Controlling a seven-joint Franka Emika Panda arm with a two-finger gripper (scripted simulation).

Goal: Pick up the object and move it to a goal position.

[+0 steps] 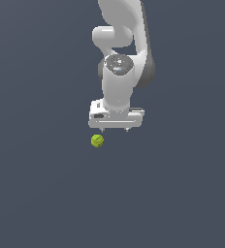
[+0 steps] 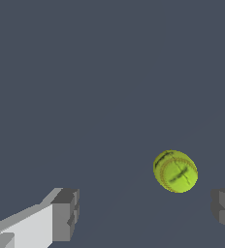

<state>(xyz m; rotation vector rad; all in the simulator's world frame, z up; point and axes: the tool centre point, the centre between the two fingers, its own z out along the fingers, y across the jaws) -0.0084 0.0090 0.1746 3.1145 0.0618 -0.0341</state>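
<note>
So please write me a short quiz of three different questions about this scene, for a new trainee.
1. True or false: the gripper is holding the ball.
2. In the exterior view, the ball lies below which end of the gripper?
A. that view's left
B. that view's right
C. exact middle
3. In the wrist view, does the ball touch either finger?

Key:
1. False; the gripper is open and the ball is apart from it.
2. A
3. No; it is apart from both.

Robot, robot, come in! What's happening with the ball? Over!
End effector open, empty. Ball free on the floor, not yet between the fingers. Nothing in the way.
</note>
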